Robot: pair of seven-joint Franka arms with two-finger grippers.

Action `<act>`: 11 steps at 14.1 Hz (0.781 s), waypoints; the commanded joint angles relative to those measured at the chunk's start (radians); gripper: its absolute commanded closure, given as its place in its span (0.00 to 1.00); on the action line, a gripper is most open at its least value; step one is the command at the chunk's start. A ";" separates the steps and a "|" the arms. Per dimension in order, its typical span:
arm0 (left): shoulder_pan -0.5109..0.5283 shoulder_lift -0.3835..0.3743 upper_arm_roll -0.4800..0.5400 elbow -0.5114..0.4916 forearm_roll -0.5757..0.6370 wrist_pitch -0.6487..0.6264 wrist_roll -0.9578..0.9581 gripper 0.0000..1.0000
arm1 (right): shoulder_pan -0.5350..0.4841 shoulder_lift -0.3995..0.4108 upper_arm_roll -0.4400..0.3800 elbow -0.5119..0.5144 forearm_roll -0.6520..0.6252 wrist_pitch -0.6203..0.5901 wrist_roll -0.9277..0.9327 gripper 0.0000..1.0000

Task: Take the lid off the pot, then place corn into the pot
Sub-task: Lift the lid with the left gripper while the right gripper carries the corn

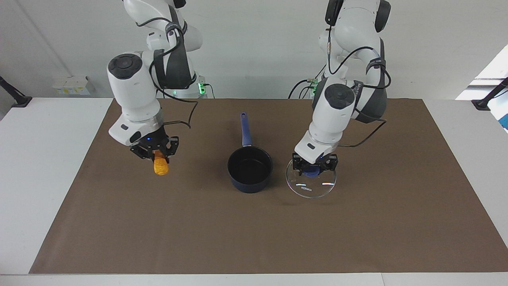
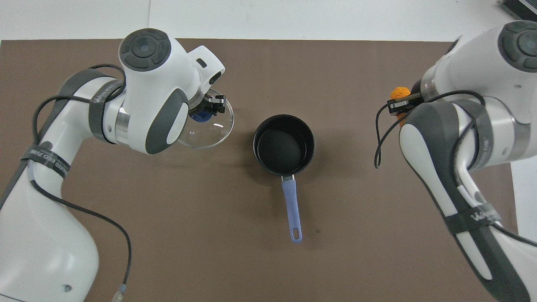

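Matte brown mat (image 1: 254,234), round glass lid (image 1: 311,183), bumpy corn (image 1: 160,166), black-lined pot (image 1: 250,169)

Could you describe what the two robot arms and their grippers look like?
Both arms are glossy white with dark grey joint sections and round dark grey end caps. A thin black cable loops along each, held by black straps with white lettering. The left gripper and right gripper are small, black and skeletal, each on a white wrist block with black oval spots. Green lights glow at the bases.
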 commanded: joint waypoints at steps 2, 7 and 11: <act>0.099 -0.061 -0.010 -0.097 -0.059 0.012 0.173 1.00 | 0.075 0.017 0.003 0.024 -0.004 -0.021 0.143 1.00; 0.225 -0.113 -0.009 -0.226 -0.137 0.084 0.460 1.00 | 0.205 0.115 0.003 0.095 0.046 0.006 0.329 1.00; 0.322 -0.188 -0.009 -0.387 -0.225 0.173 0.695 1.00 | 0.248 0.165 0.005 0.117 0.092 0.063 0.361 1.00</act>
